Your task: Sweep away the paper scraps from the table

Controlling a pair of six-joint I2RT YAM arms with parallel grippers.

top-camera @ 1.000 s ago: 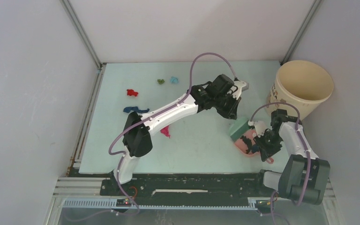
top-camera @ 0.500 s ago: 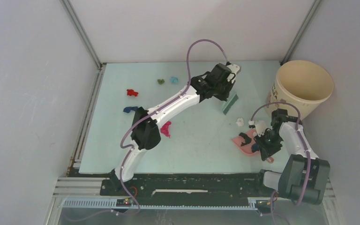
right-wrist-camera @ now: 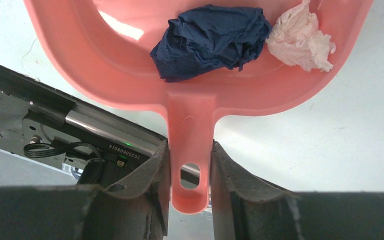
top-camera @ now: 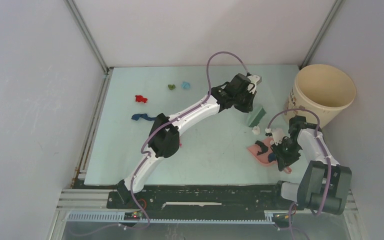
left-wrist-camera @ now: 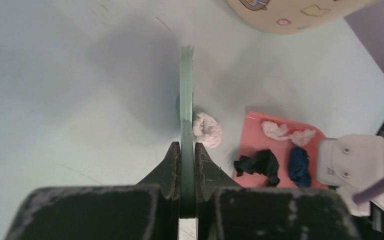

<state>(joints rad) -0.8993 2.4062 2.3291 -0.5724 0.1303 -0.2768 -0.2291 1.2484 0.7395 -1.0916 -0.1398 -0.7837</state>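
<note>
My left gripper (top-camera: 248, 103) (left-wrist-camera: 186, 147) is shut on the thin teal-green brush (top-camera: 256, 116) (left-wrist-camera: 186, 95), which stands on the table (top-camera: 210, 160) right beside a white scrap (top-camera: 255, 130) (left-wrist-camera: 207, 129). Just beyond lies the salmon-pink dustpan (top-camera: 256, 150) (left-wrist-camera: 254, 131) (right-wrist-camera: 105, 60), its handle clamped in my right gripper (top-camera: 283, 159) (right-wrist-camera: 190, 150). In the pan lie a dark blue scrap (right-wrist-camera: 210, 40), a white scrap (right-wrist-camera: 300, 42) and a black one (left-wrist-camera: 257, 162). Red (top-camera: 140, 99), green (top-camera: 171, 87), light blue (top-camera: 185, 85) and dark blue (top-camera: 142, 117) scraps lie at the far left.
A beige bucket (top-camera: 325, 90) (left-wrist-camera: 290, 12) stands at the back right corner, close to the brush and the right arm. The left arm's elbow (top-camera: 164, 140) hangs over the table's middle. Grey walls close in on three sides; a metal rail (top-camera: 205, 197) runs along the near edge.
The left arm pulled the brush back from the dustpan's mouth and set it down again behind the white scrap, which now shows. The right arm and dustpan stayed put.
</note>
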